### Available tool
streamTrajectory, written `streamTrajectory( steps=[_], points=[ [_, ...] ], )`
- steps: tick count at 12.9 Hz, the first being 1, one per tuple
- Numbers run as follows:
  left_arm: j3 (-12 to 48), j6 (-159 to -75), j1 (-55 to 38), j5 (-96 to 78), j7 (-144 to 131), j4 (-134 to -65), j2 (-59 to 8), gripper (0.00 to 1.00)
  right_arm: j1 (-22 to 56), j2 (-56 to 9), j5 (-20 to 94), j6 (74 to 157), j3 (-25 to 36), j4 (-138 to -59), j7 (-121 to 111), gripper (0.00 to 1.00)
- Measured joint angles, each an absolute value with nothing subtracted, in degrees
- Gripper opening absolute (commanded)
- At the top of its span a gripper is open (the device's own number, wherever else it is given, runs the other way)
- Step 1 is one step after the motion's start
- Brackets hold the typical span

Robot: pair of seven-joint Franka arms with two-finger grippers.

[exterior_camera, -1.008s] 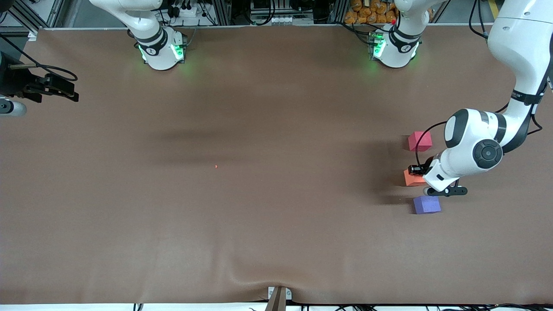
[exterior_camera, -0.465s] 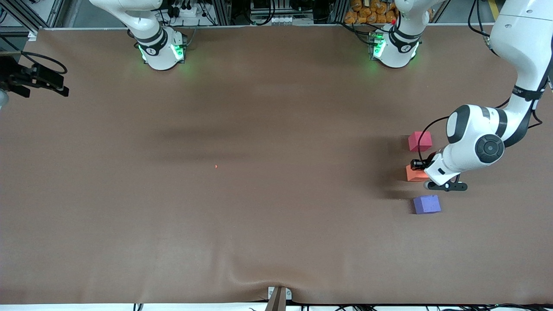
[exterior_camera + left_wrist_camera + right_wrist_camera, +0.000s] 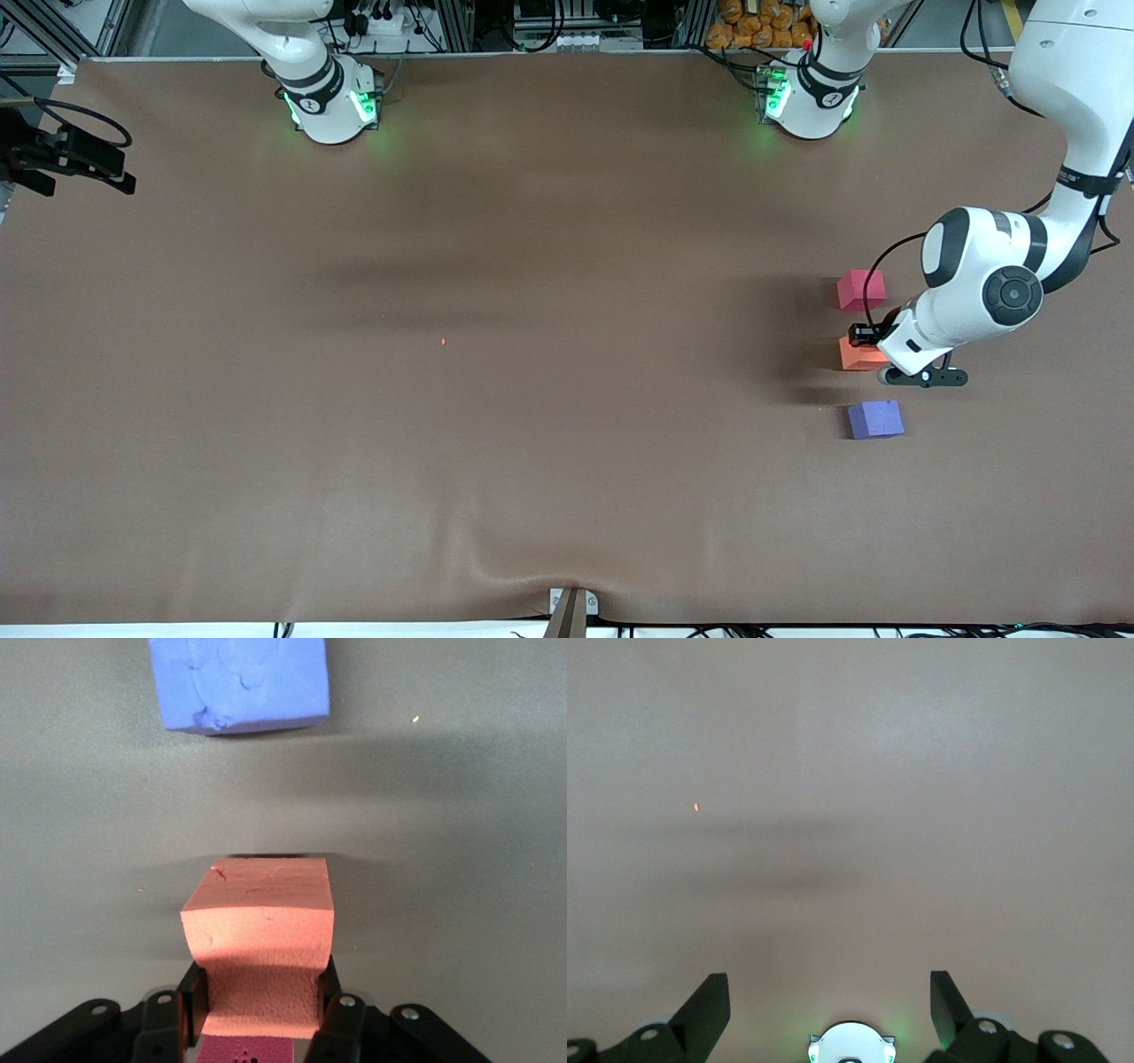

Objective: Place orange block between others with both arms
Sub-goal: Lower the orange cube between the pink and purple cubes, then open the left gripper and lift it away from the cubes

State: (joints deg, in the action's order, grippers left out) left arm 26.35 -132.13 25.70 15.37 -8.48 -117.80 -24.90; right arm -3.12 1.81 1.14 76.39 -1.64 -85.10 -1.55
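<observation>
Gripping the orange block (image 3: pixel 259 935), your left gripper (image 3: pixel 257 1001) has its jaws closed on its sides — you see it between the red-pink cube (image 3: pixel 861 289) and the purple-blue cube (image 3: pixel 875 419). Your right gripper (image 3: pixel 829 1003) waits with jaws wide apart over the bare table (image 3: pixel 532 399) at the right arm's end.

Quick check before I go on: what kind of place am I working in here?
Likely a robotics lab bench: two arm bases bolted along a brown-covered table, aluminium framing and cabling at its edge, and only foam cubes as props.
</observation>
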Motion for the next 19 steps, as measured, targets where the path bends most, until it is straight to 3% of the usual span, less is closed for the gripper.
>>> streamTrajectory(
  steps=[5, 7, 12, 14, 15, 16, 17, 19],
  points=[
    [26.3, -133.9, 26.3, 15.4, -8.4, -118.4, -25.6, 0.0, -2.9, 1.8, 1.1, 75.1, -1.8, -85.1, -1.6, 1.0],
    [26.3, -134.1, 26.3, 15.4, -8.4, -118.4, -25.9, 0.06, -2.9, 1.8, 1.1, 75.1, -1.8, -85.1, -1.6, 1.0],
    [26.3, -134.4, 26.4, 15.4, -8.4, -118.4, -26.0, 0.08, -2.8, -0.2, 1.1, 75.2, -1.6, -85.2, -1.6, 1.0],
    [26.2, -134.4, 26.5, 15.4, -8.4, -118.4, -26.0, 0.15, -2.8, -0.3, 1.1, 75.2, -1.6, -85.2, -1.6, 1.0],
    [26.1, -134.4, 26.5, 15.4, -8.4, -118.4, -26.0, 0.27, -2.8, -0.3, 1.1, 75.2, -1.7, -85.1, -1.6, 1.0],
    [26.1, -134.4, 26.6, 15.4, -8.4, -118.4, -26.0, 0.7, -2.8, -0.3, 1.1, 75.2, -1.7, -85.1, -1.6, 1.0],
    [26.1, -134.4, 26.7, 15.4, -8.4, -118.4, -26.1, 1.0, -2.8, -0.3, 1.1, 75.2, -1.7, -85.1, -1.6, 1.0],
    [26.1, -134.5, 26.8, 15.4, -8.4, -118.4, -26.3, 1.0, -2.8, -0.3, 1.1, 75.2, -1.7, -85.0, -1.6, 1.0]
  ],
)
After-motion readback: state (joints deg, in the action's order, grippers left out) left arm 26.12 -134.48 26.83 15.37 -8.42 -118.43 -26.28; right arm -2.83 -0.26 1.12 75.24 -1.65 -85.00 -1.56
